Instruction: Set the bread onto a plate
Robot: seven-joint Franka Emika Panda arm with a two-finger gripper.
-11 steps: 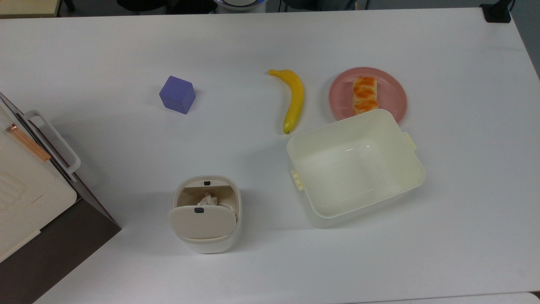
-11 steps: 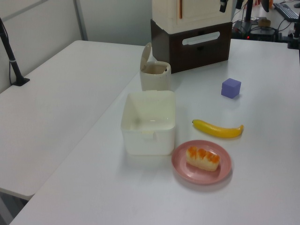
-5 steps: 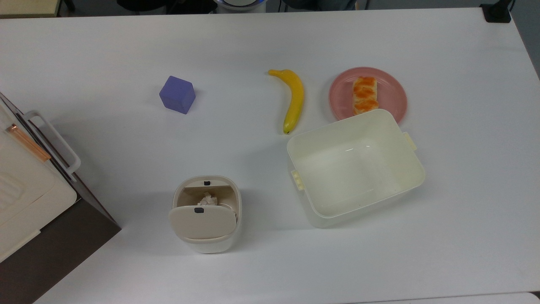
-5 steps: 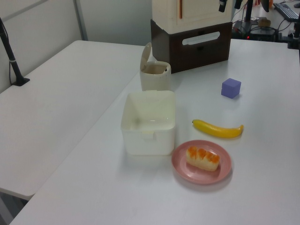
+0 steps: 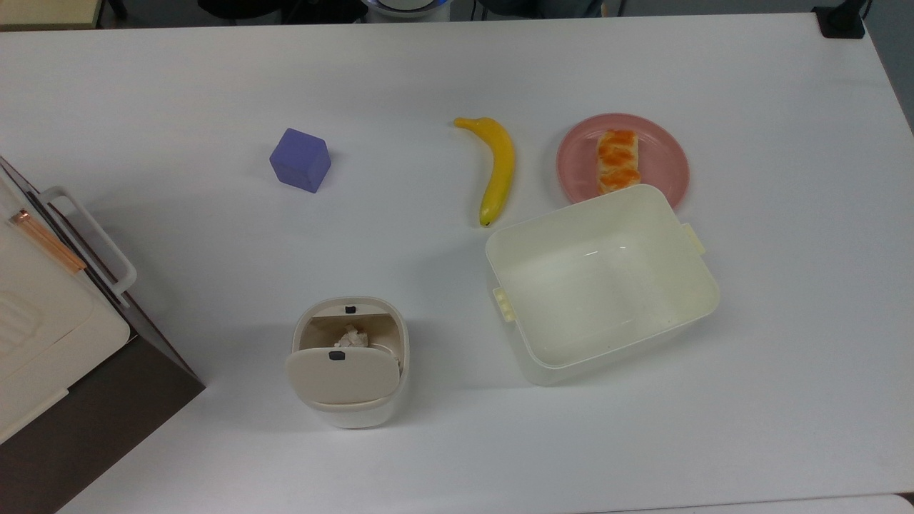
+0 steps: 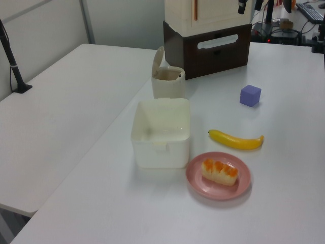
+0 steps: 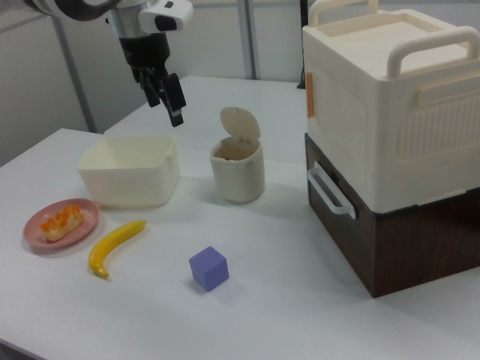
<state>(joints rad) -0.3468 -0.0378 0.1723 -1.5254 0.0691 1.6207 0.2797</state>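
Observation:
The bread (image 5: pixel 618 161), a small pale loaf with glazed orange bumps, lies flat on the round pink plate (image 5: pixel 660 160) at the top view's right. Both also appear low in the left view, bread (image 6: pixel 219 171) on plate (image 6: pixel 200 184), and at the right view's left edge, bread (image 7: pixel 61 220) on plate (image 7: pixel 56 244). My gripper (image 7: pixel 169 101) hangs high above the table on the side of the banana and purple cube, well away from the plate, open with nothing between its fingers.
A yellow banana (image 5: pixel 498 168) lies just left of the plate in the top view. A large cream tub (image 5: pixel 500 250) stands right against the plate's near edge. A purple cube (image 5: pixel 300 160), a small lidded bin (image 5: pixel 350 360) and a cream-and-brown cabinet (image 7: pixel 390 135) stand farther off.

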